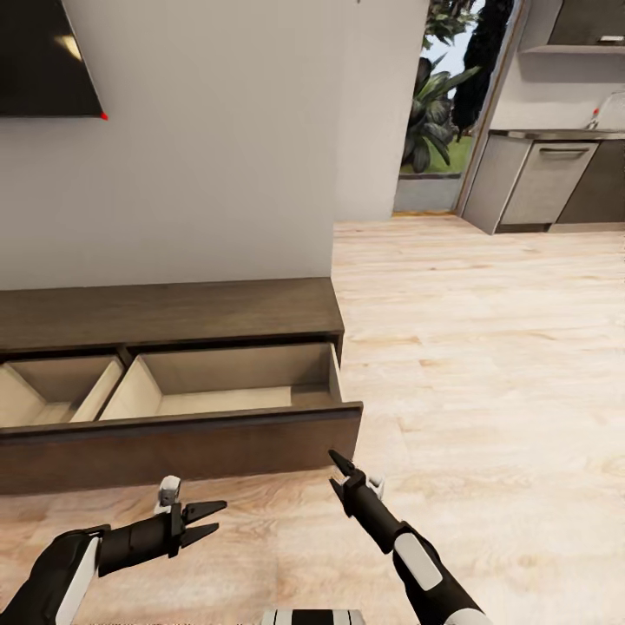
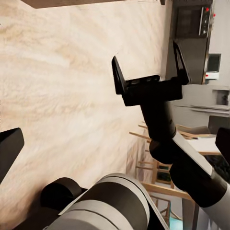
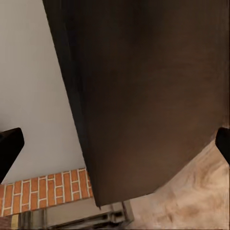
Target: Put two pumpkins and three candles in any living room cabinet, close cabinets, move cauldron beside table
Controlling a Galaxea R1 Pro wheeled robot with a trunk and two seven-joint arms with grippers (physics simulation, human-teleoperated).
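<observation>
You are facing the cabinet (image 1: pixel 174 312), the long dark brown console against the white wall, and its wide drawer (image 1: pixel 217 395) stands pulled out toward you, showing two pale beige compartments with nothing in the parts you can see; the drawer's dark front panel runs across the head view just ahead of both arms. Your right gripper (image 1: pixel 351 473) sits close to the right end of that front panel, near its lower corner, with its two black fingers spread apart and nothing between them; whether a fingertip touches the wood cannot be told from the head view. In the right wrist view the dark wood face of the drawer (image 3: pixel 148 96) looms very near, with white wall beside it and a strip of brick fireplace (image 3: pixel 48 189) beyond, and only the very tips of the fingers show at the edges of the frame, well apart. Your left gripper (image 1: pixel 201 523) hangs lower and to the left, over the pale wooden floor (image 1: pixel 486 373), short of the drawer front and clear of it, its fingers also parted and empty. The left wrist view looks across at your right gripper (image 2: pixel 148 72), whose fingers (image 2: pixel 117 74) stand wide open around bare air, with floorboards behind and kitchen fittings in the distance. A dark wall-mounted screen (image 1: pixel 43 56) hangs above the console
</observation>
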